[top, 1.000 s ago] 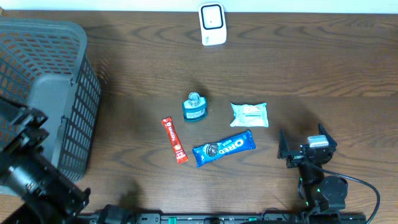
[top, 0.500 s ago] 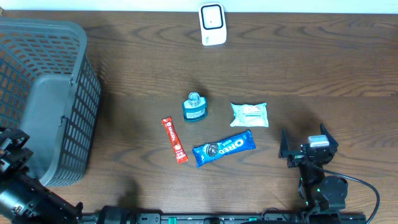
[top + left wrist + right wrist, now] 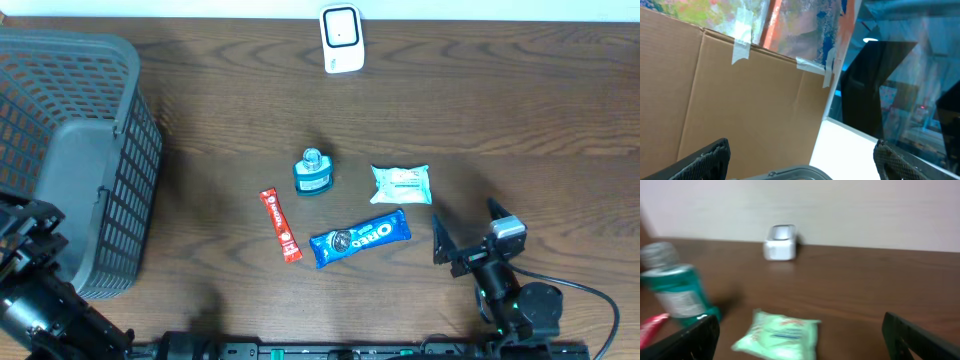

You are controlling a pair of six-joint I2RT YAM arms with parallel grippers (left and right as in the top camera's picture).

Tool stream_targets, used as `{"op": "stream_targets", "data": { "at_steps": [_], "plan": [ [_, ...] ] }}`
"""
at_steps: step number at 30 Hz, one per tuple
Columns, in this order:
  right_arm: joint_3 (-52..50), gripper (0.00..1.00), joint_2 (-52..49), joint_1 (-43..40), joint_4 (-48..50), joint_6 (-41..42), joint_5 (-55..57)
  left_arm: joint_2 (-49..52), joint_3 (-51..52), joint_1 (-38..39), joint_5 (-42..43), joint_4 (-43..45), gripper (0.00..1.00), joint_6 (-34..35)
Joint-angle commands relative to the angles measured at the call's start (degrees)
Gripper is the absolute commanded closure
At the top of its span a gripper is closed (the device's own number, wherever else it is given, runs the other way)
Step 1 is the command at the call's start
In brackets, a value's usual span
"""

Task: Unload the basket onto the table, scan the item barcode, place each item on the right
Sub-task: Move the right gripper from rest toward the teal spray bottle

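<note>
A grey mesh basket (image 3: pixel 70 150) stands at the left end of the desk (image 3: pixel 520 110). Its open top shows only its own solid grey floor. The left claw (image 3: pixel 28 225) sits over the basket's near corner. In the left wrist view this claw (image 3: pixel 800 162) is tipped up off the desk, with its fingers (image 3: pixel 705 156) spread wide apart and nothing between them. It faces a taped cardboard sheet (image 3: pixel 750 105) and dark glass, and a strip of grey basket rim shows just below it.

The right claw (image 3: pixel 465 232) is moving above the near edge of the desk, angled toward the items. Its jaws are fully apart and grip nothing, as its own view confirms (image 3: pixel 807 340).

- **Wipes pack** (image 3: pixel 401 184) (image 3: pixel 777 335): lies just ahead of the right claw.
- **Blue Oreo packet** (image 3: pixel 360 237): lies near the claw's left side.
- **Teal bottle** (image 3: pixel 313 173) (image 3: pixel 677 290): stands upright, further ahead and to the left.
- **Red sachet** (image 3: pixel 281 225) (image 3: pixel 652 327): lies beyond the Oreo packet on the left.
- **White scanner** (image 3: pixel 341 38) (image 3: pixel 780 242): stands far ahead of the claw, at the back edge of the desk by the wall, well apart from every item.
</note>
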State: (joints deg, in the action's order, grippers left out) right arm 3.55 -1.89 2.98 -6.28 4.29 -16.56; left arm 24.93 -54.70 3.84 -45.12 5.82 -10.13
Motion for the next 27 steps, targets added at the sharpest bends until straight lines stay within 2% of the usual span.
{"op": "stream_targets", "data": {
  "at_steps": [1, 5, 9, 10, 11, 13, 16, 19, 21, 23, 27],
  "plan": [
    [8.24, 0.01, -4.22, 0.44, -2.19, -1.66, -12.7, -2.23, -0.35, -0.35, 4.07, -1.88, 0.08, 2.36],
    [20.0, 0.01, -15.32, 0.44, -10.25, -6.4, -17.55, -5.49, -0.28, -0.35, 6.43, -4.11, 0.08, 3.26],
    [36.96, 0.01, -32.96, 0.44, -25.64, -15.34, -23.67, -10.36, -0.28, -0.35, 7.06, -5.42, 0.08, 3.63],
    [41.68, 0.01, -37.29, 0.44, -30.8, -17.94, -24.26, -11.26, -0.28, -0.35, 7.04, -5.42, 0.08, 3.63],
    [50.07, 0.01, -44.52, 0.46, -40.96, -22.62, -24.96, -12.72, -0.28, -0.35, 7.04, -5.68, 0.08, 3.63],
    [60.85, 0.01, -53.29, 0.46, -54.97, -27.67, -26.69, -13.77, -0.28, -0.35, 7.04, -5.88, 0.08, 3.61],
    [76.59, 0.01, -66.34, 0.44, -69.72, -30.97, -23.5, -14.34, -0.28, -0.35, 7.06, -5.88, 0.08, 3.63],
    [83.01, 0.01, -73.55, 0.48, -72.0, -32.7, -24.3, -14.34, -0.17, -0.35, 7.23, -5.81, 0.08, 3.63],
    [85.0, 0.01, -76.52, 1.18, -71.6, -40.59, -25.83, -14.34, -0.17, -0.35, 7.23, -5.81, 0.08, 3.61],
    [85.42, 0.01, -78.38, 2.4, -67.73, -43.5, -25.77, -14.53, -0.17, -0.35, 7.23, -5.84, 0.08, 3.61],
    [85.42, 0.01, -79.52, 3.52, -59.89, -43.82, -25.81, -14.97, -0.17, -0.33, 7.21, -6.34, 0.08, 4.46]
  ]
}}
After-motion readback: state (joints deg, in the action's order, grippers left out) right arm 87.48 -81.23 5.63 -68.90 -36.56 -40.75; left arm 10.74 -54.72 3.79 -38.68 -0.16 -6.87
